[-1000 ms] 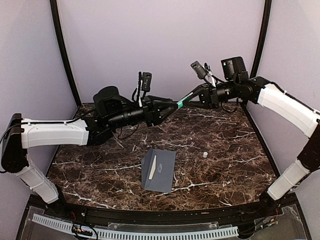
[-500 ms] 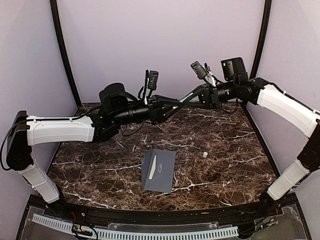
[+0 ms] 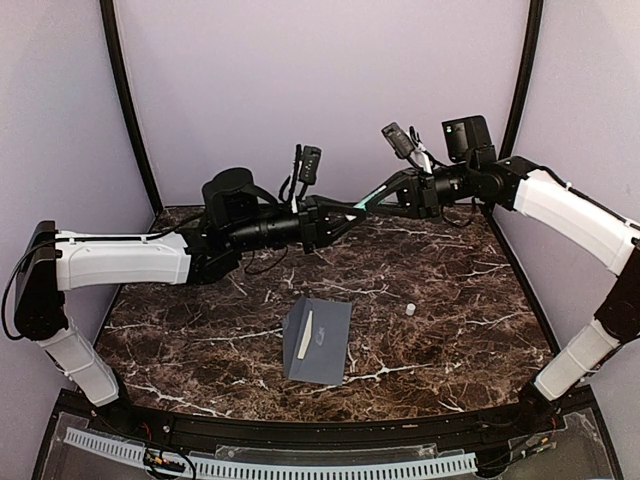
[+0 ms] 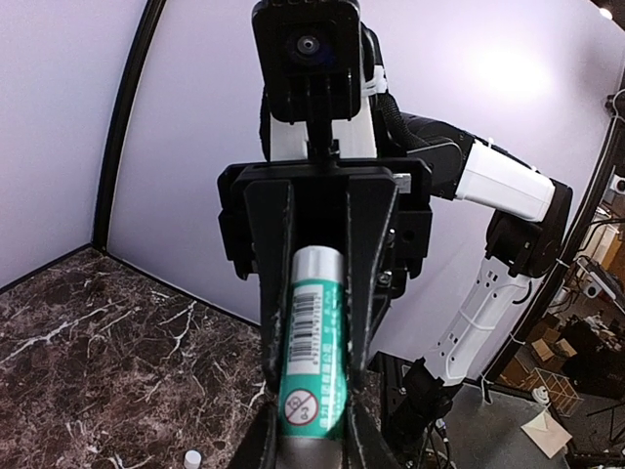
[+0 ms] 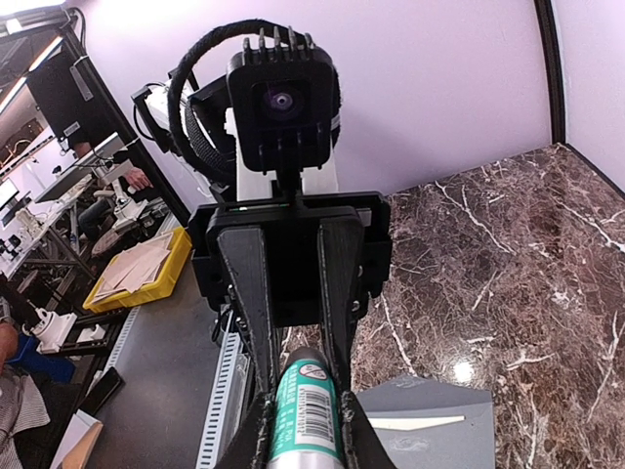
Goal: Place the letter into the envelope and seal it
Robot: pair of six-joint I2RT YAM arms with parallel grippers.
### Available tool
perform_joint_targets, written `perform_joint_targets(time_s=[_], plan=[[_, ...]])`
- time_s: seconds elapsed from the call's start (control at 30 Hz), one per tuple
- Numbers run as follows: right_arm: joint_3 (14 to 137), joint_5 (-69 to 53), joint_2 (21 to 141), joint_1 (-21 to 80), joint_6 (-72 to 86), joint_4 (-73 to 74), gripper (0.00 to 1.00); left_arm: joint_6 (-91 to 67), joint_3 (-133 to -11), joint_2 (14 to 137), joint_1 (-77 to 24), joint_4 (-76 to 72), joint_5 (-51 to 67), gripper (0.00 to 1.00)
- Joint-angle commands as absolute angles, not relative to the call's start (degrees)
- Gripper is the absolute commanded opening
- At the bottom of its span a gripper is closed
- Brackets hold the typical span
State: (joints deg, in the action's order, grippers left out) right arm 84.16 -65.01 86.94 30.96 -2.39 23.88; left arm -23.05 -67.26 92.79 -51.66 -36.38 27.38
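Note:
High above the table's back, a green glue stick (image 3: 362,207) bridges both grippers. My right gripper (image 3: 383,197) is shut on one end of it (image 5: 308,410). My left gripper (image 3: 345,212) has its fingers pressed against both sides of the other end (image 4: 312,332). In the wrist views each gripper (image 4: 311,415) (image 5: 305,435) faces the other head-on. The grey-blue envelope (image 3: 318,342) (image 5: 430,435) lies flat at mid-table, far below both grippers. A narrow cream strip (image 3: 305,335) (image 5: 415,423) shows on it, apparently the letter's edge; the remainder of the letter is hidden.
A small white cap (image 3: 410,310) (image 4: 192,457) stands on the dark marble table (image 3: 450,340) to the right of the envelope. Lilac walls and black corner posts (image 3: 130,110) enclose the back and sides.
My left arm has reached right toward the glue stick, and its jaws have closed from wide open onto the stick's free end. The right arm, envelope and cap have not moved.

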Motion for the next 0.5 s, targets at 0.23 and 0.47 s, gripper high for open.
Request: perform_joint_targets(time_s=[0.23,0.47], plan=[[89.1,-60.4,86.1,29.0,-11.5,32.8,0.44,-22.1,-69.0,91.2,-51.6,-31.9,27.4,0.11],[96.0,-46.4,84.5,27.1,-35.7,52.4,0.52,-21.1,-72.7,89.9,-50.2,-9.5,28.4,0.1]])
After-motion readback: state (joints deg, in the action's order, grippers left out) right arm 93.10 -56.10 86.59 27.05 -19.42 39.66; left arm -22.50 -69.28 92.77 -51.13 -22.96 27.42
